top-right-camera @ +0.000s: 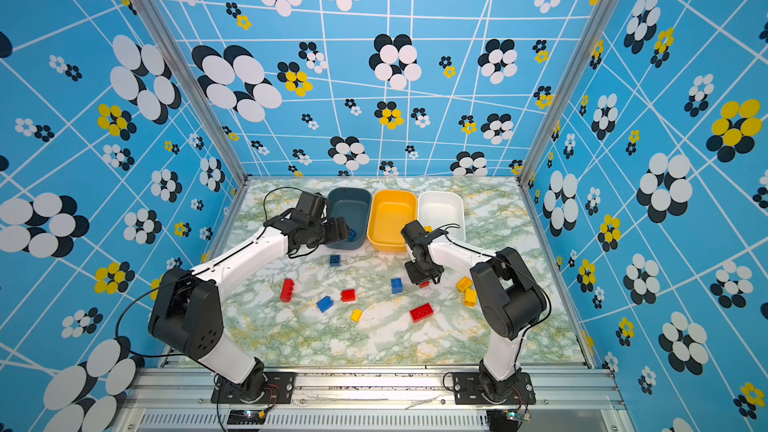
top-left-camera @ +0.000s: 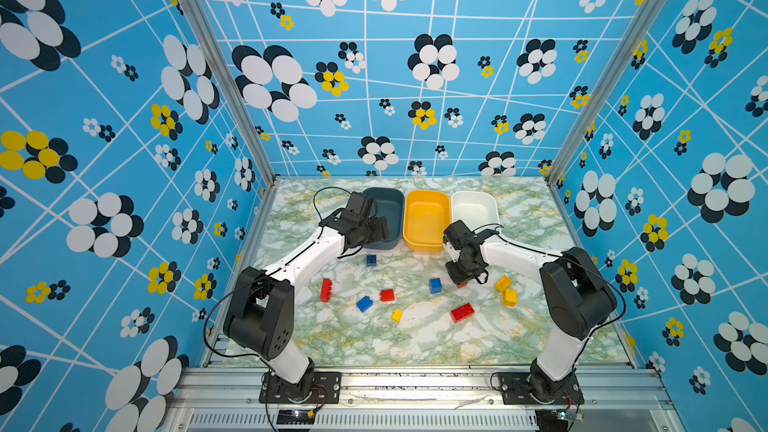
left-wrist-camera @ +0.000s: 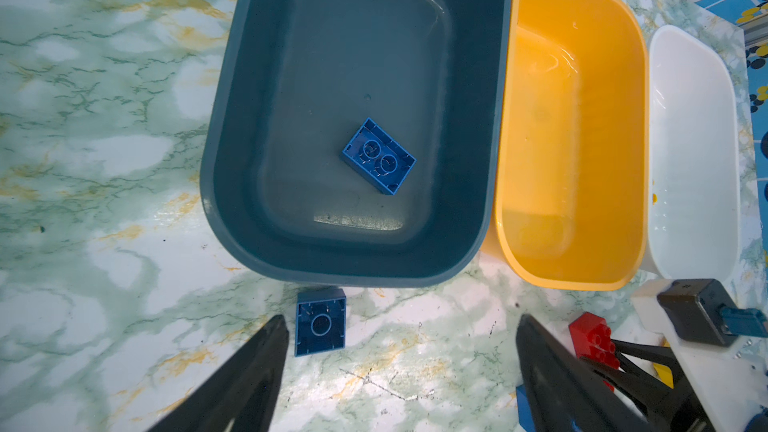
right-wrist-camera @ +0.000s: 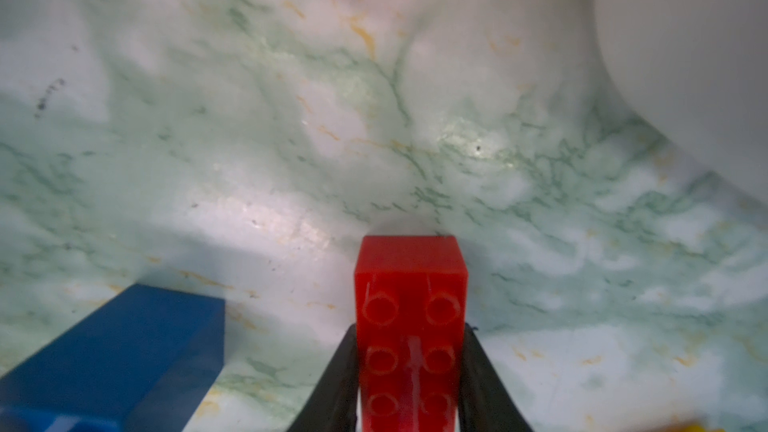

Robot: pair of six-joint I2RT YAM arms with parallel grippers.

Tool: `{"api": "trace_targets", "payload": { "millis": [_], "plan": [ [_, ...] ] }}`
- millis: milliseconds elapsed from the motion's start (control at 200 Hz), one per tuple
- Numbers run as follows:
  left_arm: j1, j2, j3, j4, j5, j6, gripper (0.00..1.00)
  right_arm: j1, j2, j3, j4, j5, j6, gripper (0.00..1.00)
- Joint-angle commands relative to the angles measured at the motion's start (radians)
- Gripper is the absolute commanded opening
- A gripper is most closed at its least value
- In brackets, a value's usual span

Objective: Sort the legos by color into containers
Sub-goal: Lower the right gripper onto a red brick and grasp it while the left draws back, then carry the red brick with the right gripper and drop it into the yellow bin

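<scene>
Legos mostly loose across the middle of the green-veined marble-look tabletop (top-left-camera: 374, 347), with one blue rectangular studded brick (left-wrist-camera: 378, 155) lying underside-up in the dark teal-blue plastic tub (left-wrist-camera: 232, 76) at eleven o'clock. Right gripper (top-left-camera: 462, 282) clamped tight on a long red studded brick (right-wrist-camera: 409, 276), pinching only its rear part, front end poking out past the fingertips. Likely to swing or slip on the lift with that hold. Blue cube-like brick (top-left-camera: 435, 285) just beside at nine o'clock, easy to clip. Probably bound for the orange-yellow plastic tub. White plastic tub right alongside, so real risk of dropping red into the wrong colour on an early release. Left gripper (left-wrist-camera: 401, 322) spread wide, holding nothing, hanging by the teal tub's near rim.
</scene>
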Motion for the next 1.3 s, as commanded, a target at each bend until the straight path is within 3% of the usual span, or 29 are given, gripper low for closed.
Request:
{"api": "trace_targets", "payload": {
  "millis": [0, 430, 675, 924, 1294],
  "plan": [
    [-0.005, -0.041, -0.018, 0.011, 0.008, -0.009, 0.88, 0.014, 0.004, 0.016, -0.008, 0.007, 0.002, 0.3],
    [-0.004, -0.102, -0.086, 0.019, 0.007, -0.038, 0.9, 0.02, -0.177, 0.042, -0.09, -0.019, 0.067, 0.23],
    [-0.001, -0.138, -0.127, 0.02, 0.008, -0.058, 0.91, 0.02, -0.218, 0.171, -0.129, -0.034, 0.07, 0.23],
    [-0.002, -0.173, -0.176, 0.027, 0.011, -0.076, 0.92, 0.017, -0.078, 0.403, -0.094, -0.034, 0.061, 0.23],
    [-0.002, -0.238, -0.254, 0.042, 0.005, -0.095, 0.93, -0.01, 0.28, 0.766, -0.147, -0.015, 0.063, 0.23]
  ]
}}
